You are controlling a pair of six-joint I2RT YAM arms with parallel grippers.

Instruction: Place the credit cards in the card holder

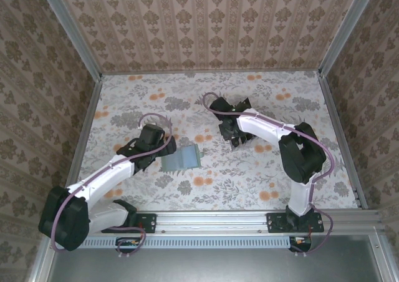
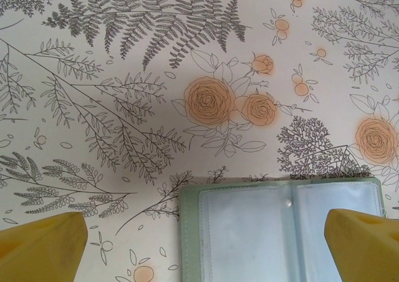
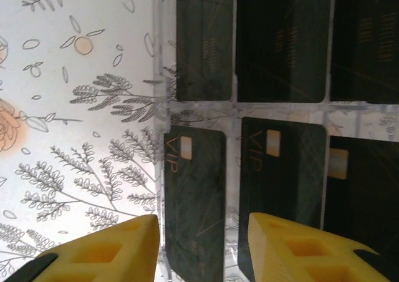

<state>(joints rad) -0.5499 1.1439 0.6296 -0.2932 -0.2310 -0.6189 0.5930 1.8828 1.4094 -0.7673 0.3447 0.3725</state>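
The card holder (image 2: 280, 232) lies open and flat, grey-green with clear inner sleeves; the top view shows the card holder (image 1: 182, 156) left of centre. My left gripper (image 2: 206, 251) hovers open over its left half, yellow fingertips (image 2: 43, 247) wide apart; from above, the left gripper (image 1: 162, 150) sits at the wallet's left edge. Several glossy black credit cards (image 3: 280, 42) marked VIP lie in rows. My right gripper (image 3: 199, 251) is open just above them, one card (image 3: 193, 194) lying between its fingers (image 3: 100, 254). In the top view the right gripper (image 1: 235, 137) covers most of the cards (image 1: 242, 103).
The cards rest in a clear plastic tray with divider ribs (image 3: 234, 107). A floral tablecloth (image 1: 249, 176) covers the table. Patterned walls with metal posts (image 1: 336, 38) enclose the back and sides. A metal rail (image 1: 218, 219) runs along the near edge.
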